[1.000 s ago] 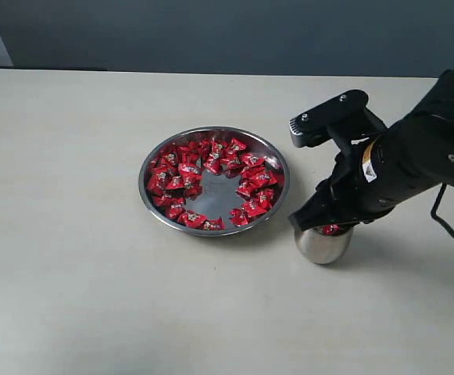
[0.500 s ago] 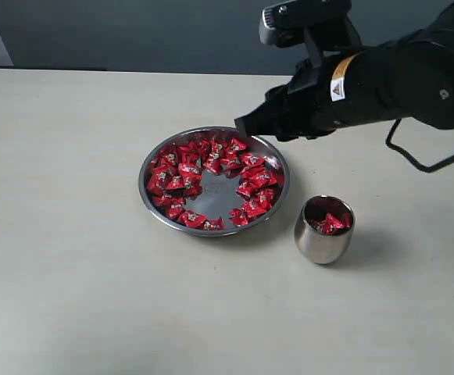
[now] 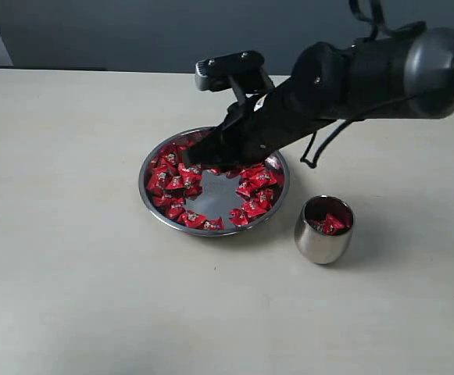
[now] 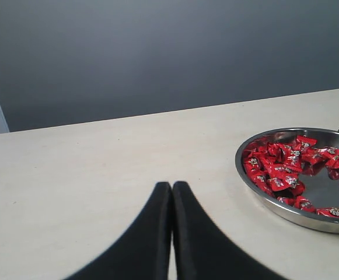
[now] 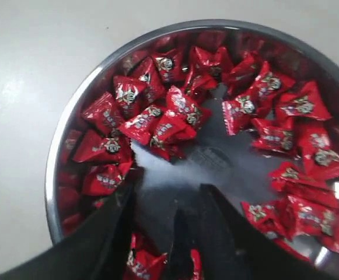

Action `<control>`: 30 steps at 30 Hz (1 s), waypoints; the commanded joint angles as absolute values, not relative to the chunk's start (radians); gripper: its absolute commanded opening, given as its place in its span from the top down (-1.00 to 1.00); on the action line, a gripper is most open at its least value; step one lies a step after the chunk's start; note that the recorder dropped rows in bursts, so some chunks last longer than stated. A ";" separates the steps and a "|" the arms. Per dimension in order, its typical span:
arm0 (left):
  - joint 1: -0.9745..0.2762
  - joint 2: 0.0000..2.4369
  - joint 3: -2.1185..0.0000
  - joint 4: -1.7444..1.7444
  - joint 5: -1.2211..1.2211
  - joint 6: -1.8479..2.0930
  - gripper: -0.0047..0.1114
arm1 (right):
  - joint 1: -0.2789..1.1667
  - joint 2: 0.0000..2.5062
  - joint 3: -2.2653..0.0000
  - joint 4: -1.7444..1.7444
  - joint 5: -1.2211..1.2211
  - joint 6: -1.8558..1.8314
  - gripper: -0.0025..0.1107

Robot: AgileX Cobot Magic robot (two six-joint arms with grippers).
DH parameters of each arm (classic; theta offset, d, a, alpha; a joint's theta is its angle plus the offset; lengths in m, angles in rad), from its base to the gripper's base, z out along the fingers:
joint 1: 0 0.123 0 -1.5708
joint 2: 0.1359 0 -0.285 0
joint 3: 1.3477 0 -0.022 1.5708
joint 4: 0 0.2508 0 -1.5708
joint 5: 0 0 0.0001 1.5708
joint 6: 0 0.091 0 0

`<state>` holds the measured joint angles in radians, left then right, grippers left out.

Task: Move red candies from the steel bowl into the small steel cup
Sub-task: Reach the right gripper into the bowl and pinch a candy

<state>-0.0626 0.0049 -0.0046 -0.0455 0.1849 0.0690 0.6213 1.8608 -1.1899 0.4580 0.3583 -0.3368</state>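
Exterior view: the right gripper (image 3: pixel 198 158) hovered over the steel bowl (image 3: pixel 144 190) of red candies (image 3: pixel 181 183), near its 11 o'clock rim. The small steel cup (image 3: pixel 323 242) stood at the bowl's 4 o'clock.

Left wrist view: the left gripper (image 4: pixel 171 186) sat pinched together.

Right wrist view: the jaws were parted and apparently empty. The best move looked to be dropping straight down, straddling one sweet at the heap's edge, then closing.

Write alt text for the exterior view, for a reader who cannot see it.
The robot's right pincer hangs low over a steel bowl of red candies on a pale table. Beside the bowl, apart from it, stands a small steel cup holding a few more candies.
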 commanded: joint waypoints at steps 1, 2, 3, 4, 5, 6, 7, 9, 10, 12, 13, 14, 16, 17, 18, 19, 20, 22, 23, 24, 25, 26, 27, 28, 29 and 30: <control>-0.062 0.000 0.000 -0.047 0.180 0.068 0.89 | 0.619 1.955 -1.278 0.538 0.371 -0.411 0.31; -0.062 0.000 0.000 -0.047 0.180 0.068 0.89 | 0.619 1.977 -1.300 0.547 0.384 -0.411 0.31; -0.062 0.000 0.000 -0.047 0.180 0.068 0.89 | 0.619 1.999 -1.322 0.552 0.397 -0.411 0.31; -0.062 0.000 0.000 -0.047 0.180 0.068 0.89 | 0.619 2.019 -1.340 0.553 0.416 -0.411 0.31; -0.062 0.000 0.000 -0.047 0.180 0.068 0.89 | 0.619 2.040 -1.364 0.553 0.437 -0.411 0.31; -0.062 0.000 0.000 -0.047 0.180 0.068 0.89 | 0.619 2.055 -1.381 0.553 0.451 -0.411 0.31; -0.062 0.000 0.000 -0.047 0.180 0.068 0.89 | 0.619 2.074 -1.403 0.556 0.468 -0.411 0.31; -0.062 0.000 0.000 -0.047 0.180 0.068 0.89 | 0.619 2.105 -1.436 0.557 0.483 -0.411 0.31; -0.062 0.000 0.000 -0.047 0.180 0.068 0.89 | 0.619 2.121 -1.449 0.557 0.488 -0.411 0.31; -0.062 0.000 0.000 -0.047 0.180 0.068 0.89 | 0.619 2.148 -1.468 0.560 0.490 -0.411 0.31; -0.062 0.000 0.000 -0.047 0.180 0.068 0.89 | 0.619 2.158 -1.473 0.560 0.490 -0.411 0.31; -0.062 0.000 0.000 -0.047 0.180 0.068 0.89 | 0.619 2.170 -1.476 0.560 0.490 -0.411 0.31; -0.062 0.000 0.000 -0.047 0.180 0.068 0.89 | 0.619 2.192 -1.482 0.560 0.487 -0.411 0.31; -0.062 0.000 0.000 -0.047 0.180 0.068 0.89 | 0.619 2.201 -1.482 0.561 0.483 -0.411 0.31; -0.062 0.000 0.000 -0.047 0.180 0.068 0.89 | 0.619 2.208 -1.482 0.564 0.483 -0.411 0.31; -0.062 0.000 0.000 -0.047 0.180 0.068 0.89 | 0.619 2.215 -1.482 0.569 0.479 -0.411 0.31; -0.062 0.000 0.000 -0.047 0.180 0.068 0.89 | 0.619 2.220 -1.482 0.569 0.474 -0.411 0.31; -0.062 0.000 0.000 -0.047 0.180 0.068 0.89 | 0.619 2.231 -1.482 0.575 0.459 -0.411 0.31; -0.062 0.000 0.000 -0.047 0.180 0.068 0.89 | 0.619 2.238 -1.482 0.577 0.454 -0.411 0.31; -0.062 0.000 0.000 -0.047 0.180 0.068 0.89 | 0.619 2.240 -1.482 0.577 0.448 -0.411 0.31; -0.062 0.000 0.000 -0.047 0.180 0.068 0.89 | 0.619 2.242 -1.482 0.577 0.447 -0.411 0.31; -0.062 0.000 0.000 -0.047 0.180 0.068 0.89 | 0.619 2.242 -1.482 0.577 0.447 -0.411 0.33; -0.062 0.000 0.000 -0.047 0.180 0.068 0.89 | 0.619 2.242 -1.482 0.577 0.447 -0.411 0.38; -0.062 0.000 0.000 -0.047 0.180 0.068 0.89 | 0.619 2.242 -1.482 0.577 0.447 -0.411 0.46; -0.062 0.000 0.000 -0.047 0.180 0.068 0.89 | 0.619 2.240 -1.482 0.577 0.447 -0.411 0.60; -0.062 0.000 0.000 -0.047 0.180 0.068 0.89 | 0.619 2.238 -1.482 0.577 0.449 -0.411 0.71</control>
<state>-0.0626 0.0049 -0.0046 -0.0455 0.1849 0.0690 0.6213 2.2402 -1.4773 0.5725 0.4532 -0.4029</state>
